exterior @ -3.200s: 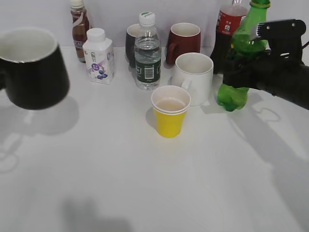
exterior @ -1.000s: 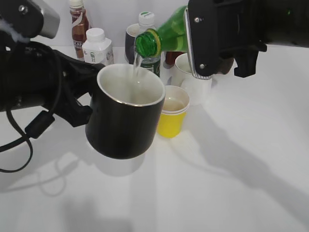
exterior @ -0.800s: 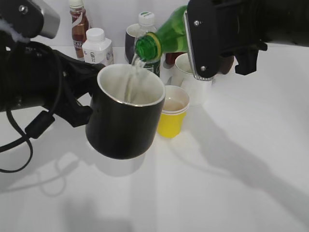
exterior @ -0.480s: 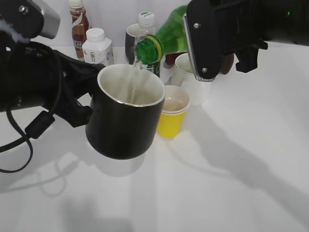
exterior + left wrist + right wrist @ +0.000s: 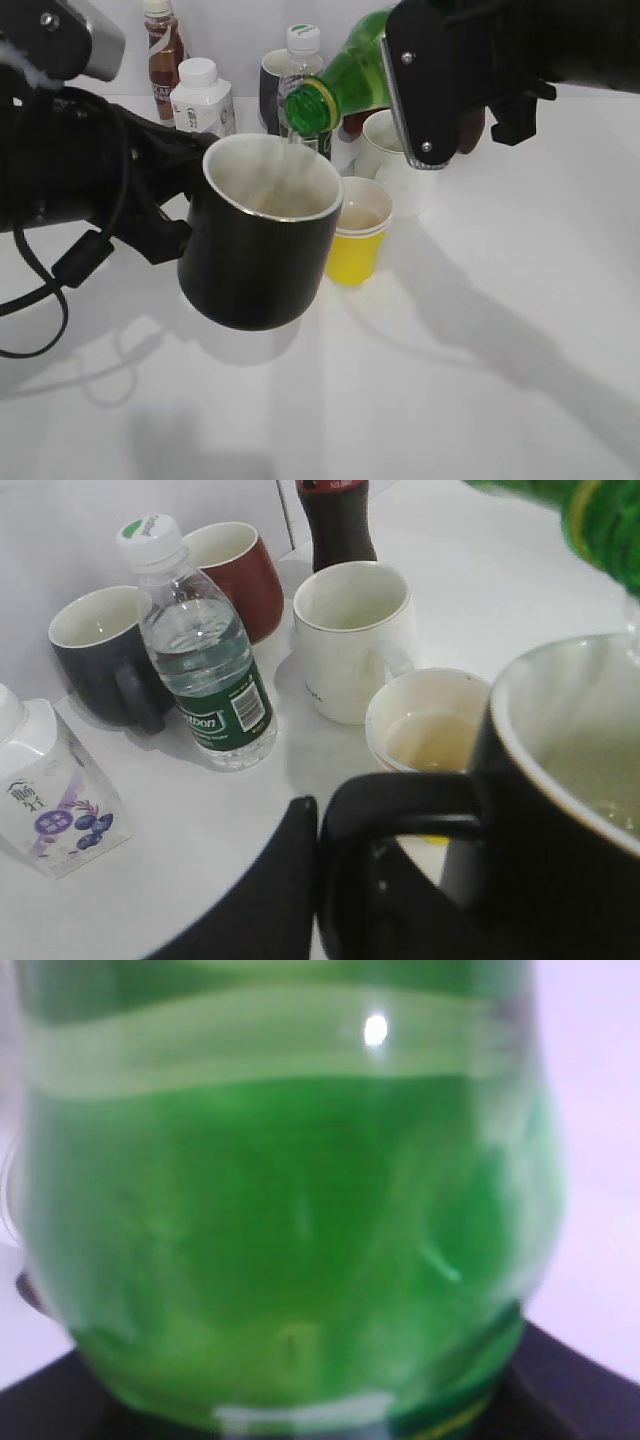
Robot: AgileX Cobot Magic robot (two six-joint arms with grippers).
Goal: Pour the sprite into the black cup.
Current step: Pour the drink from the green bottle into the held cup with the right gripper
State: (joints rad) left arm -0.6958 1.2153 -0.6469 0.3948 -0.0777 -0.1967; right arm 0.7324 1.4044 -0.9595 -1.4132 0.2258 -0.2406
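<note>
Pouring right now: the tall translucent green plastic sprite bottle (image 5: 350, 72) is tilting over the glossy black ceramic cup (image 5: 262, 240), held mid-air left of centre. Right gripper (image 5: 440, 80) jaws are clamping its squashy, probably slippery body; left gripper (image 5: 300, 880) jaws are pinching the handle, though I can't quite see the closure.

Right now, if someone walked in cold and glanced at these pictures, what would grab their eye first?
The black cup, held in the air at front left by the left pincer, fills the foreground. Above it, the tilted green sprite bottle in the right pincer sends a thin stream into the cup's white inside. Behind them a yellow paper cup and a white mug stand on the table.
</note>
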